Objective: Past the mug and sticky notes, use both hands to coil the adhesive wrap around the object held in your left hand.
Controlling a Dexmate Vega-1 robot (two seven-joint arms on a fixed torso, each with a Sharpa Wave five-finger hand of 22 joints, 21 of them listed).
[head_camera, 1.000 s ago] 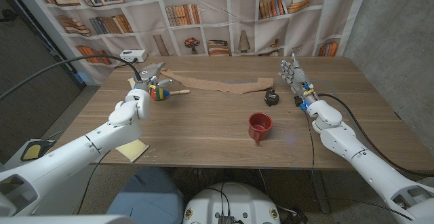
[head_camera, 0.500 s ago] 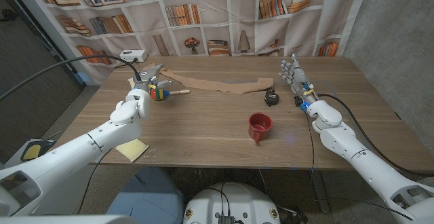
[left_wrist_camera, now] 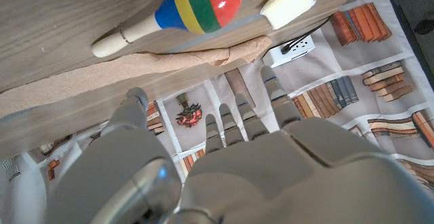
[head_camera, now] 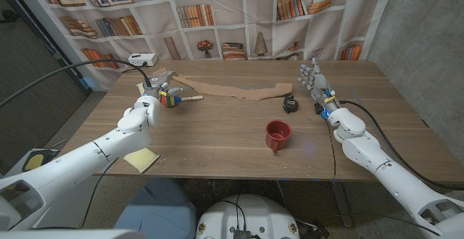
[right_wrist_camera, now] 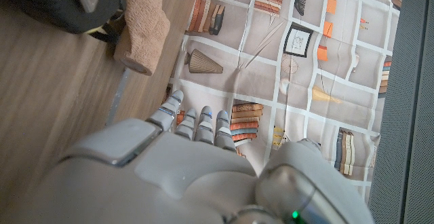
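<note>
Bookshelf-printed curtains (head_camera: 239, 7) are hanging behind the wooden counter (head_camera: 217, 134), which is stretching across the room in front of me. At the far left of it, the robot's left hand (head_camera: 156, 85) is hovering with its fingers (left_wrist_camera: 234, 119) straight and apart, gripping nothing. Just beside that hand, a striped maraca (head_camera: 172, 98) in red, yellow, green and blue is lying on the wood with its pale handle (left_wrist_camera: 125, 37) pointing toward the middle of the counter; from the left wrist view the hand is sitting clear of it, not touching. A long tan strip of adhesive wrap (head_camera: 232, 90) is lying flat along the far part of the counter, running from near the maraca across to a small black roll holder (head_camera: 290, 104), where its loose end (right_wrist_camera: 144, 27) is curling up.

Over on the far right, the right hand (head_camera: 314, 78) is hovering level with its fingers (right_wrist_camera: 196, 123) spread, empty as well, near the black holder but apart from it.

Closer to me, a red mug (head_camera: 277, 135) is sitting upright in the middle of the counter, and a pad of yellow sticky notes (head_camera: 141, 158) is lying near the front left edge, partly under the left forearm. A small white device (head_camera: 143, 58) is resting at the back left corner.
</note>
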